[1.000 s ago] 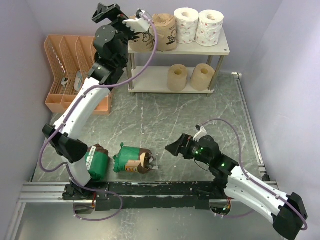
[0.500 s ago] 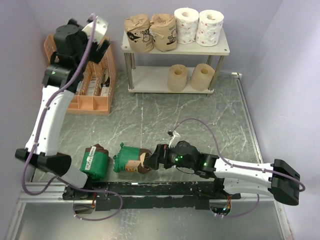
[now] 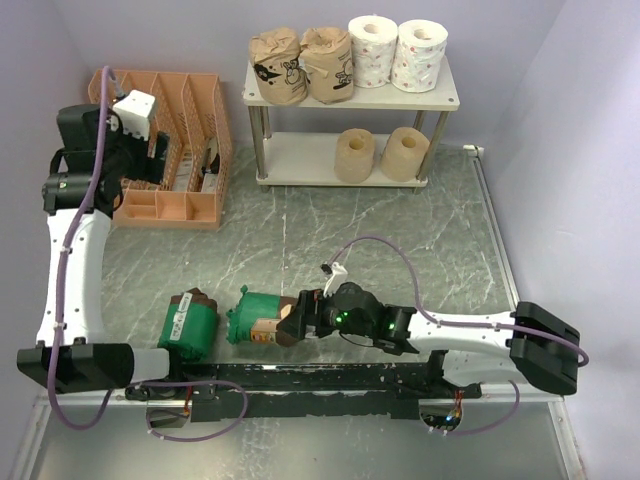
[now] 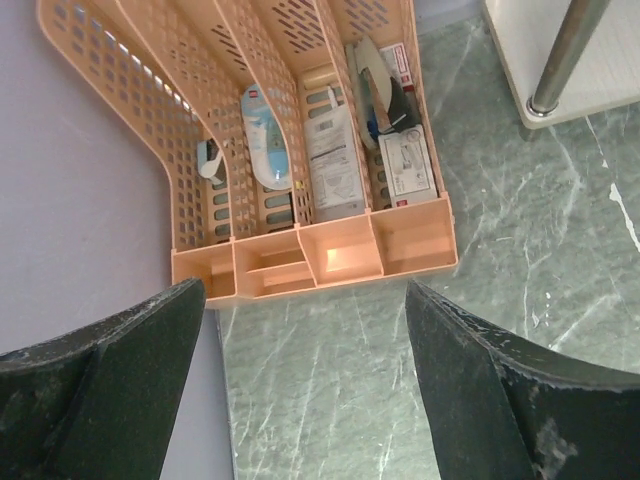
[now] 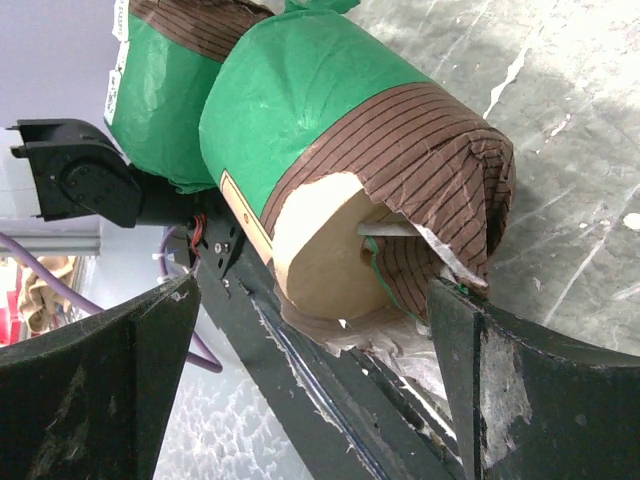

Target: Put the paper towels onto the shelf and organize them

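Note:
Two green-wrapped paper towels lie on the table near the front rail, one at the left (image 3: 190, 325) and one beside it (image 3: 258, 318). My right gripper (image 3: 300, 318) is open at the brown striped end of the nearer roll (image 5: 340, 130), a finger on each side of that end; the other green roll (image 5: 160, 70) lies behind it. The shelf (image 3: 450, 100) carries two brown printed rolls (image 3: 300, 65) and two white rolls (image 3: 395, 50) on top, and two tan rolls (image 3: 378, 152) on the lower board. My left gripper (image 3: 150, 160) hangs open over the orange organizer, holding nothing.
The orange perforated organizer (image 4: 300, 150) stands at the back left against the wall, with small items in its slots. A shelf leg (image 4: 560, 60) shows at the left wrist view's top right. The black front rail (image 5: 300, 380) runs just under the nearer green roll.
The left arm has swung away from the shelf's top to the left, over the orange organizer. The right arm has reached left until its open jaws flank the green roll's end.

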Available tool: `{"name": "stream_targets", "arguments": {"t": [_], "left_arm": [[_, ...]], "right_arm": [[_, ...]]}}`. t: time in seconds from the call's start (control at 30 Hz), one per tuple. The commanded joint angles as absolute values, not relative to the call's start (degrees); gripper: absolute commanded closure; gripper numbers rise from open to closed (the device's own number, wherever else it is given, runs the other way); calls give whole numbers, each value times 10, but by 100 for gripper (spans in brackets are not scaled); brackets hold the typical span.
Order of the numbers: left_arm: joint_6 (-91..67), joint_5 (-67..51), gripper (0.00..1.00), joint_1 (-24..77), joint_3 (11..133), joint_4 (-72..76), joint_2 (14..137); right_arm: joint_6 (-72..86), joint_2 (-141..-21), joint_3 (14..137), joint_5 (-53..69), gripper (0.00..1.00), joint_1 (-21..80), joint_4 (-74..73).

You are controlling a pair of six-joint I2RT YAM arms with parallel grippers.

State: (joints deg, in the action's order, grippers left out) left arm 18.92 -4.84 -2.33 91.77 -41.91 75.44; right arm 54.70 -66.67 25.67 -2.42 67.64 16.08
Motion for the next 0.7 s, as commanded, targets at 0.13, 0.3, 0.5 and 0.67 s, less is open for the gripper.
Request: {"name": "stream_targets", "arguments": {"t": [0.13, 0.3, 0.5, 0.67], "left_arm": [[185, -162, 10, -66, 901, -446, 723], [193, -160, 10, -74, 876, -444, 715], [204, -134, 10, -75, 869, -454, 719], [209, -122, 12, -81, 864, -459, 730]], "right_arm": [[546, -714, 278, -23, 5, 683, 230], [539, -763, 303, -22, 15, 687, 250], [525, -793, 313, -18, 37, 687, 261], [467, -760, 347, -44, 74, 689, 175]]}}
